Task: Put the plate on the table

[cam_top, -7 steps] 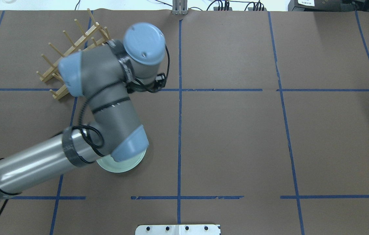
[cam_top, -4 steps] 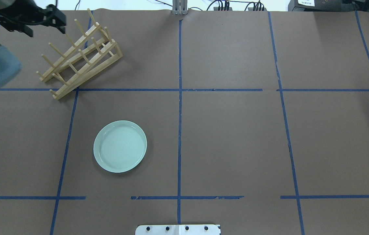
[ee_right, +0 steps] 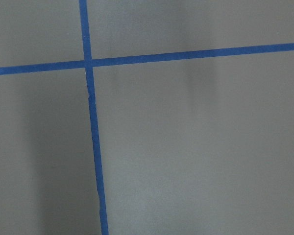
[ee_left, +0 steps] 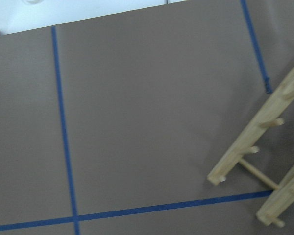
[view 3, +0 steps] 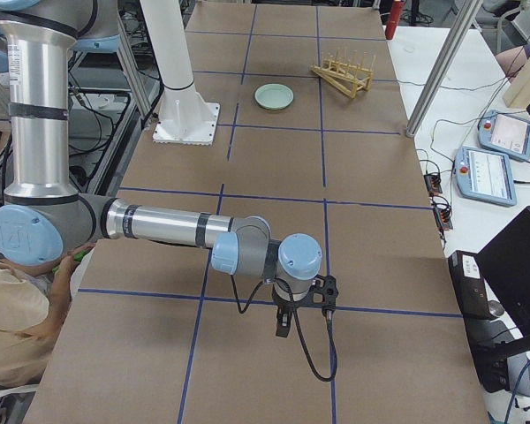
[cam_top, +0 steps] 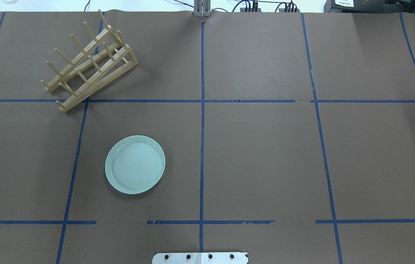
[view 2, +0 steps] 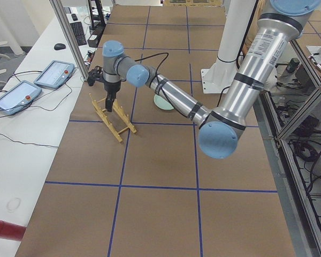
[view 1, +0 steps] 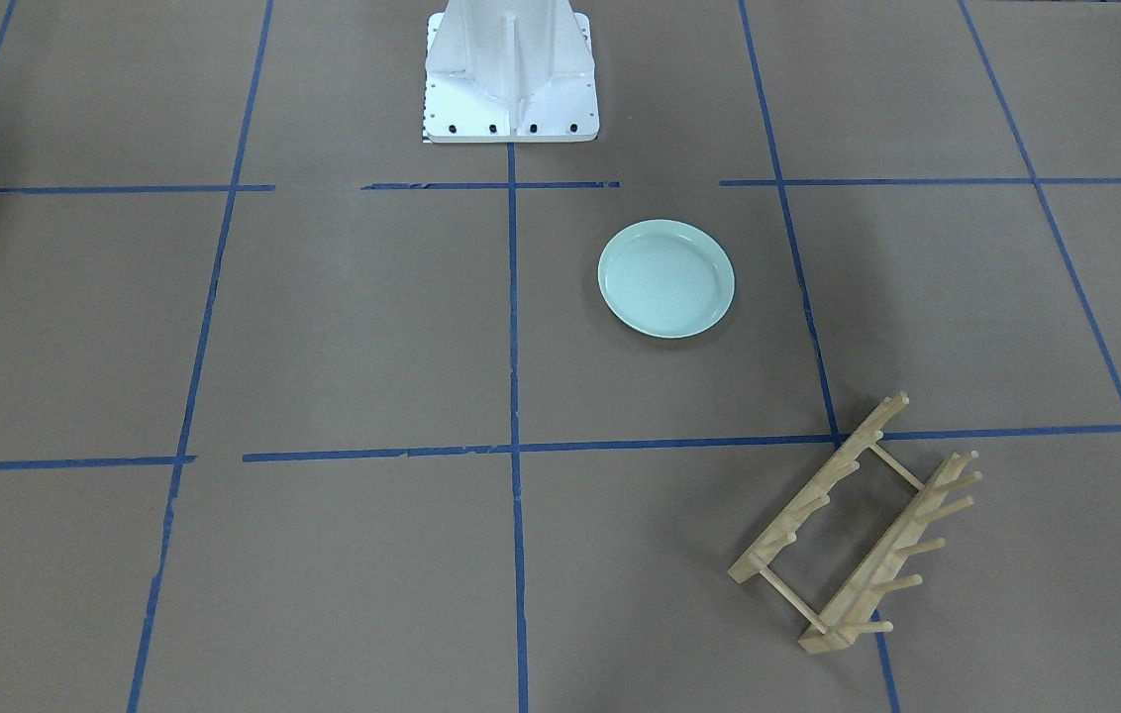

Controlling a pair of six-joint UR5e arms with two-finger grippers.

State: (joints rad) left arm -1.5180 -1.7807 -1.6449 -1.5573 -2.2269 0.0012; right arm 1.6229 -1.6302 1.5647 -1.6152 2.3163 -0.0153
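Overhead exterior view: the plate (cam_top: 135, 164) lies flat and face up on the tabletop (cam_top: 259, 154), at 7 o'clock from its middle, with nothing touching it. It looks stiff, glossy and probably breakable, so I would pinch the thick raised rim. The rack (cam_top: 90, 62) stands at its 11 o'clock, well apart. The left pincer (view 2: 109, 104) hangs beside the rack and the right pincer (view 3: 283, 325) is far off. I cannot tell how far either gapes.

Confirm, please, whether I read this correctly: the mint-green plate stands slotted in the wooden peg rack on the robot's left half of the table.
Not quite: the plate lies flat on the table, apart from the empty wooden peg rack. The overhead exterior view shows this. It is on the robot's left half of the table, as you said.
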